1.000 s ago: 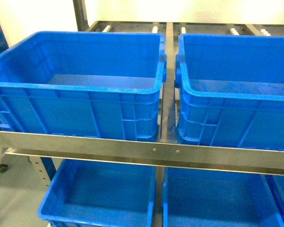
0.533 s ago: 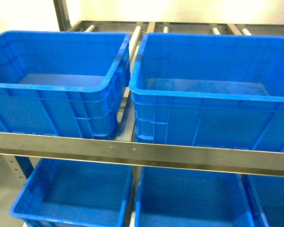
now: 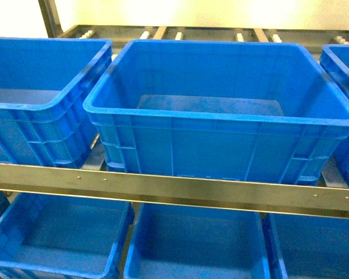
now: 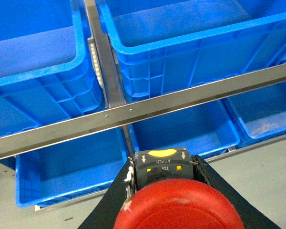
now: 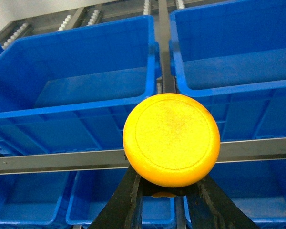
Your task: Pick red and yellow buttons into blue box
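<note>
In the left wrist view the red button (image 4: 178, 212) fills the bottom edge, its dark body with a yellow tab held between the black fingers of my left gripper (image 4: 164, 167), which is shut on it. The right wrist view shows the yellow button (image 5: 171, 139), round cap toward the camera, clamped by my right gripper (image 5: 168, 191). A deep blue box (image 3: 221, 119) stands straight ahead on the upper shelf in the head view, seemingly empty. Neither gripper shows in the head view.
More blue crates flank it at left (image 3: 41, 99) and right (image 3: 344, 70). A steel shelf rail (image 3: 174, 187) runs across in front, with further blue crates (image 3: 195, 244) on the level below. Roller tracks lie behind the crates. Grey floor shows in the left wrist view.
The head view has shifted rightward along the rack: the crates slid left in the picture, and one crate now sits centred ahead.
</note>
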Controlling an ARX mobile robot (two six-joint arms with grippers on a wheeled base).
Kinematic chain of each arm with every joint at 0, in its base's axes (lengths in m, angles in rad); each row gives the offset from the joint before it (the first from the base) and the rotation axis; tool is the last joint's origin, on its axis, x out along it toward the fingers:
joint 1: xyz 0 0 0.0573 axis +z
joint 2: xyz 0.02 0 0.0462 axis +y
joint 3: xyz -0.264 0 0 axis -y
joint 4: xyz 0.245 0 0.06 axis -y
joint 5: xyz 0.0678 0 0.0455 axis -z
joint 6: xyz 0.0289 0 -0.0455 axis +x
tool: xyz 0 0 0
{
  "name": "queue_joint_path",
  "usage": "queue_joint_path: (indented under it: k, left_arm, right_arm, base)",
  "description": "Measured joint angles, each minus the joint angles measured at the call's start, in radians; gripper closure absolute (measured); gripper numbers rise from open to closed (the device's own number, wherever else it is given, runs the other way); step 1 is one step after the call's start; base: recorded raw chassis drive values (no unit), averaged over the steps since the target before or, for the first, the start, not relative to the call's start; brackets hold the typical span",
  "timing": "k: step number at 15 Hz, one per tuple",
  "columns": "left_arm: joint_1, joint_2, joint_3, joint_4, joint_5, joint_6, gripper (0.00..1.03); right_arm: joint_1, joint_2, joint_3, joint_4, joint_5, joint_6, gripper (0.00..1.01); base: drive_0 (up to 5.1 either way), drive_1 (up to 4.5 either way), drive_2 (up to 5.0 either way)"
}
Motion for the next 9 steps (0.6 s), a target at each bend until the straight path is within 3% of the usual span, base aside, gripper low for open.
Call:
queue_joint_path:
  k: [7,9]
  left_arm:
    - [0.000,-0.005,0.000,0.003,0.001,0.000,0.74]
    - [0.000,-0.002,0.000,0.002,0.001,0.000,0.74]
  right_arm:
    - [0.000,-0.002,0.000,-0.002,0.003,0.000,0.83]
    - [0.000,-0.002,0.000,-0.002,0.003,0.000,0.83]
  base:
    - [4.3,-2.00,-2.0]
    - [0.0,4.23,-4.2]
